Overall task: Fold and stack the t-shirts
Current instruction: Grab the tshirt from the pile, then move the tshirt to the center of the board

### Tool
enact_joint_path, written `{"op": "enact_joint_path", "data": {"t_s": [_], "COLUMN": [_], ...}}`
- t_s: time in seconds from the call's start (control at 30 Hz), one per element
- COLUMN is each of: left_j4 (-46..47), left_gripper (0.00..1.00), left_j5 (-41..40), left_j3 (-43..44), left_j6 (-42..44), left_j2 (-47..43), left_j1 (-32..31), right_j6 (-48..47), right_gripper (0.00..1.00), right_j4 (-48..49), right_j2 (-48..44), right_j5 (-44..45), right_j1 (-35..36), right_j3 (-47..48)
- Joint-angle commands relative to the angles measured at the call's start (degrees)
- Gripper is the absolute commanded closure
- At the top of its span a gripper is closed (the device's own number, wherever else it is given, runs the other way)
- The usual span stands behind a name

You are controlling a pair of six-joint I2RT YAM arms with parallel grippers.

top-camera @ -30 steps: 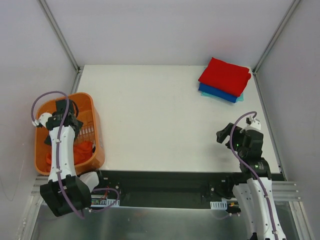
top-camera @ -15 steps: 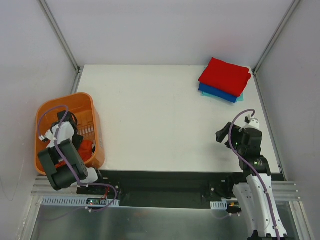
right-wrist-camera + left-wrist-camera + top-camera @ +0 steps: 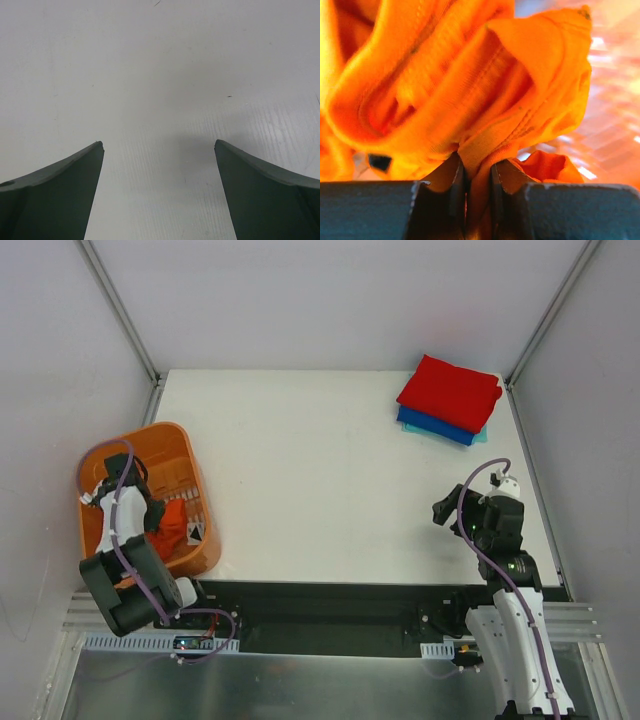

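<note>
A crumpled bright orange t-shirt (image 3: pixel 470 90) fills the left wrist view; from above it shows as an orange-red heap (image 3: pixel 172 525) inside the orange basket (image 3: pixel 190 455). My left gripper (image 3: pixel 477 167) is down in the basket, shut on a fold of that shirt. Folded t-shirts are stacked at the far right corner: red (image 3: pixel 450 390) on top, blue (image 3: pixel 430 426) under it, a pale teal edge (image 3: pixel 481 436) at the bottom. My right gripper (image 3: pixel 159 145) hangs open over bare white table (image 3: pixel 160 75), nothing between its fingers.
The slotted orange basket stands at the table's left edge, tilted against the table side. Grey walls and metal frame posts (image 3: pixel 120 310) close in the table. The right arm (image 3: pixel 495 525) sits near the front right edge.
The left gripper dropped deeper into the basket and closed on the orange t-shirt. The basket shifted slightly. The right arm barely moved.
</note>
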Motion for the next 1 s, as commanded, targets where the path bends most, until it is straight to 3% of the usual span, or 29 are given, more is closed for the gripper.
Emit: {"op": "enact_joint_path", "data": {"t_s": [0.0, 0.17, 0.33, 0.47, 0.6, 0.77, 0.9, 0.93, 0.97], "left_j4": [7.4, 7.2, 7.4, 8.1, 10.5, 12.3, 12.6, 12.5, 12.4], "left_gripper": [1.0, 1.0, 1.0, 1.0, 1.0, 1.0, 0.76, 0.58, 0.48], "left_j5": [13.1, 13.1, 18.9, 17.1, 24.9, 33.3, 36.7, 36.7, 36.2], "left_j3": [2.0, 7.1, 17.6, 29.9, 38.5, 44.3, 43.2, 42.3, 40.4], "left_j6": [2.8, 3.1, 3.7, 7.2, 10.3, 18.1, 23.9, 24.7, 25.9], "left_j2": [-11.4, -20.4, -19.0, -14.8, -10.4, -2.3, 4.8, 6.9, 7.7], "left_j1": [-1.9, -2.9, -7.6, -20.1, -28.7, -46.1, -57.2, -58.9, -61.7], "right_j6": [-0.3, -0.4, -0.3, -0.5, -0.5, -0.3, -1.4, -1.6, -1.7], "right_gripper": [0.03, 0.03, 0.03, 0.03, 0.03, 0.03, 0.03, 0.03, 0.03], "right_j4": [1.8, 1.5, 1.4, 1.1, 1.2, 0.9, 0.4, 0.1, -0.2], "right_j2": [0.0, -0.2, -0.3, -0.5, -0.7, -0.9, -0.3, -0.2, 0.0], "right_j5": [0.7, 0.7, 0.6, 1.0, 1.1, 0.7, -0.9, -1.3, -0.9], "right_j1": [0.3, 0.3, 0.3, 0.3, 0.3, 0.3, 0.3, 0.3, 0.3], "right_j3": [2.2, 2.4, 2.4, 2.4, 2.2, 2.7, 3.2, 3.3, 3.4]}}
